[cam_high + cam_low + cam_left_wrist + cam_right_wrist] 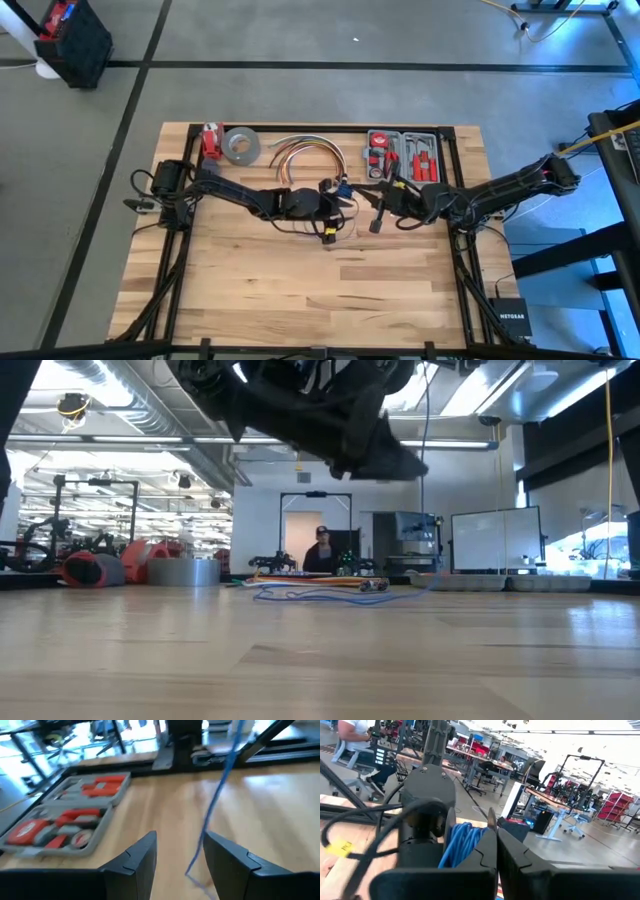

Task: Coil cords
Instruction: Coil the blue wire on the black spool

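Both arms met over worktop [300, 290] centre, w/ cords [338, 190] between them. Left tool [180, 865] was raised, fingers part open, nothing clamped; one thin blue strand hung down through the gap, loose. Right tool [495, 851] had fingers pressed fully together; a bunch of blue loops sat just beside it against the left arm's wrist, but couldn't tell if any strand was actually pinched.

Low view: more cord lay slack and sprawled on the worktop, not gathered. Tool case [402, 156] and tape roll [241, 146] sat at the far edge, untouched.

Est. progress: partial. A few loops formed, remaining length to be wound, ends to be tidied.
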